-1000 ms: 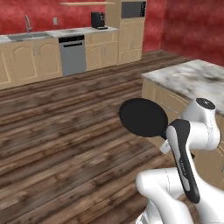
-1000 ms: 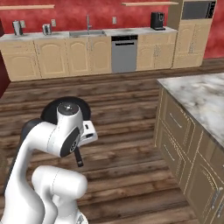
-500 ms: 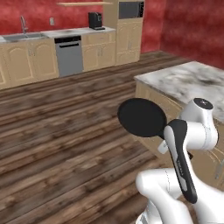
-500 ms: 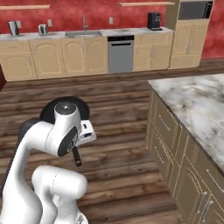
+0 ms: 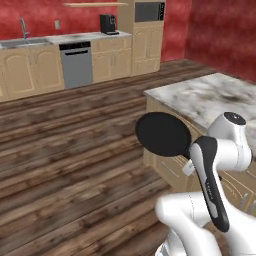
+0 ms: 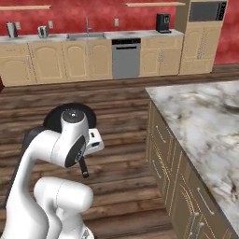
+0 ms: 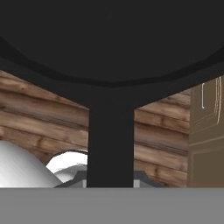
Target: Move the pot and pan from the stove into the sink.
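Observation:
The matte black pan (image 5: 162, 134) hangs in the air in front of the arm, above the wood floor. In the right base view the pan (image 6: 57, 116) peeks out from behind the arm, its thin handle (image 6: 83, 168) pointing down. In the hand view the pan (image 7: 109, 39) fills the top and its handle (image 7: 109, 144) runs down into my gripper (image 7: 109, 183), which is shut on it. The sink (image 5: 20, 43) with its curved faucet (image 6: 86, 24) lies far off in the back counter. The pot and the stove are out of view.
A marble-topped island (image 5: 210, 97) with wooden drawers (image 6: 163, 158) stands close on the right. Along the far red wall run cabinets, a steel dishwasher (image 6: 125, 58), a coffee machine (image 5: 107, 23) and a microwave (image 6: 207, 10). Open wood floor (image 5: 65, 150) stretches between.
The whole scene has shifted, so the base has moved: the island looms larger and the back counter has slid slightly left. The pan stays in the same spot in front of the arm.

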